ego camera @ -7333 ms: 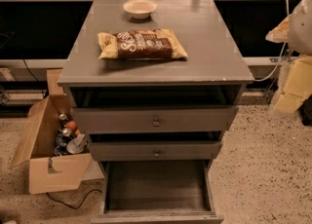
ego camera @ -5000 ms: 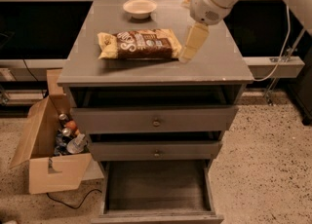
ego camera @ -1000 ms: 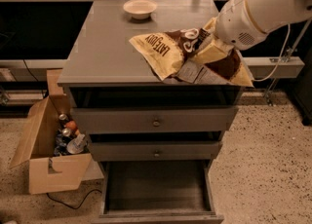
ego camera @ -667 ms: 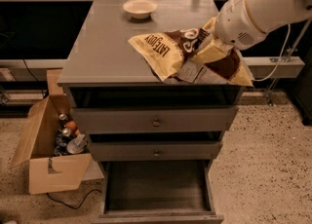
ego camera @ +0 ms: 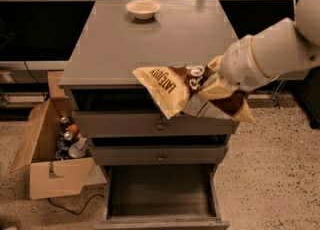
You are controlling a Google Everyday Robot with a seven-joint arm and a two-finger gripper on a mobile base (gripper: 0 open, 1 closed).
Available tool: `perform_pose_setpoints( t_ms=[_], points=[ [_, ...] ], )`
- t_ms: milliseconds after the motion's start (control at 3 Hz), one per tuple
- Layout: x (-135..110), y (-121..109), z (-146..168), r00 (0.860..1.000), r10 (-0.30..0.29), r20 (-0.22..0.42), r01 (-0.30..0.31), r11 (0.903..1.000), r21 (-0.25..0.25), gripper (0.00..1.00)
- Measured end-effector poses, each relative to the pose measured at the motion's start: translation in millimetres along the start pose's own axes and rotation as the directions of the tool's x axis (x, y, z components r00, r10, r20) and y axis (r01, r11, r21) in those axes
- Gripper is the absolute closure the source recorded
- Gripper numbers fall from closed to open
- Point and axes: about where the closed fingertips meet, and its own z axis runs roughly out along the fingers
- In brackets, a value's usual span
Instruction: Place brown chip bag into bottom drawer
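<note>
The gripper (ego camera: 212,85) hangs at the desk (ego camera: 150,44) front edge, jaws clamped on the tilted brown chip bag (ego camera: 167,91), above the open bottom drawer (ego camera: 160,196).

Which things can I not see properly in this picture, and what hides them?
All in the camera view:
1. The gripper, at the cabinet's right front corner, is shut on the brown chip bag; the bag covers part of its fingers.
2. Bottom drawer: its front is cut off by the lower edge.
3. Cardboard box: its contents are too small to name.
</note>
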Motion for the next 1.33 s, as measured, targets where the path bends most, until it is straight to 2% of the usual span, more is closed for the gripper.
perform_pose_setpoints(
  t_ms=[333,667,1333],
  points=[
    [20.5,39.0,19.3,0.999,0.053,0.003,-0.053,0.9982,-0.027,1.00],
    [47.7,87.8,50.5,0.992,0.111,-0.052,-0.114,0.9919,-0.056,1.00],
    [52.1,92.7,59.7,0.991,0.125,-0.045,-0.128,0.9893,-0.070,1.00]
  ],
)
